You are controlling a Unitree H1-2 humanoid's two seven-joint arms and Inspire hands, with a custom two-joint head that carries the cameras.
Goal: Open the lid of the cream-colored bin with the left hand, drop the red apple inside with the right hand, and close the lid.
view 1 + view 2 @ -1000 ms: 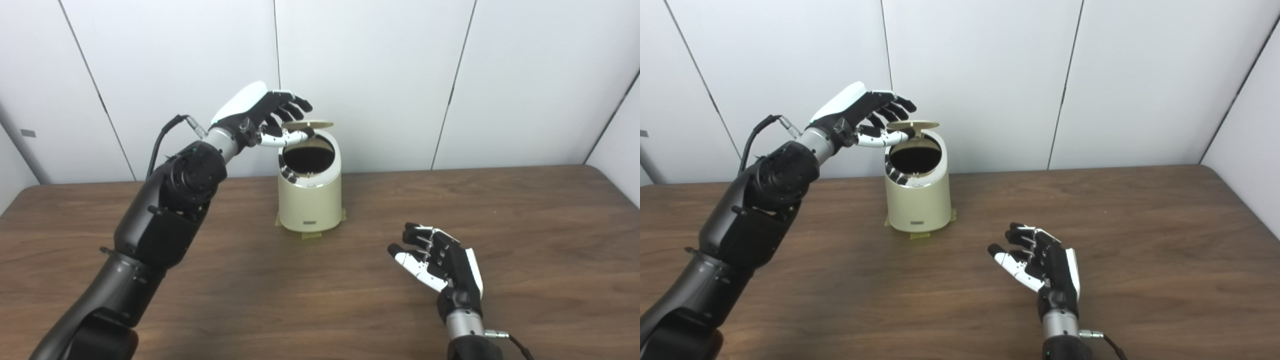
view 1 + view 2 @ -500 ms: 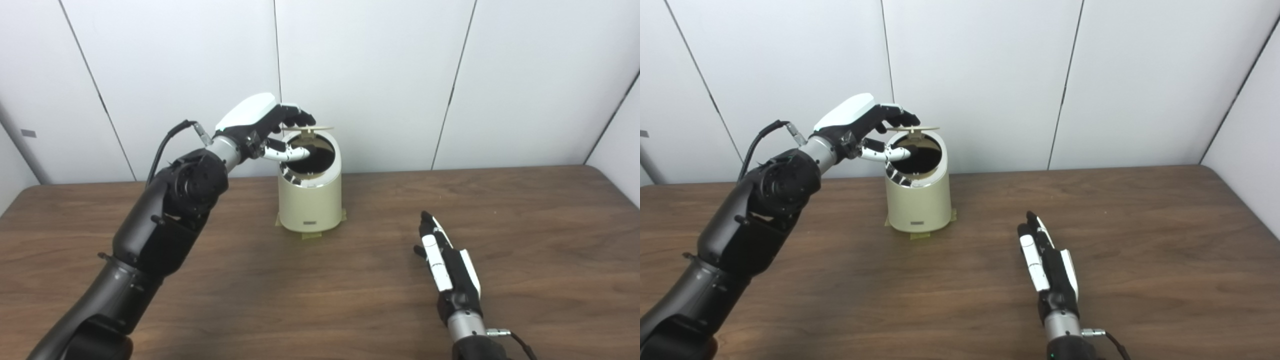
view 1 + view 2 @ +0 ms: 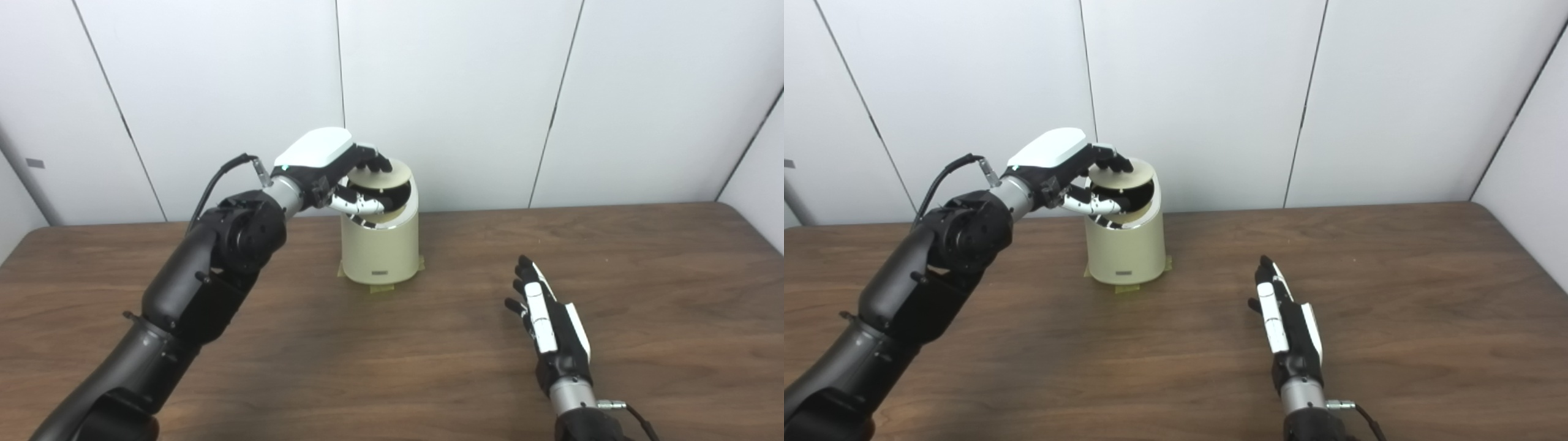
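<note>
The left hand [image 3: 334, 168] pressed down on the half-lowered lid [image 3: 380, 177] over the bin [image 3: 380, 245], closing it; the right hand [image 3: 551, 324] lay empty, fingers straight together.

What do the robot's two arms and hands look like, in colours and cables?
Both arms are black with rounded joint housings and a silver wrist ring. The left hand has a white back shell, black fingers and a white thumb; the right hand looks the same. A black cable with a metal plug enters each wrist.
</note>
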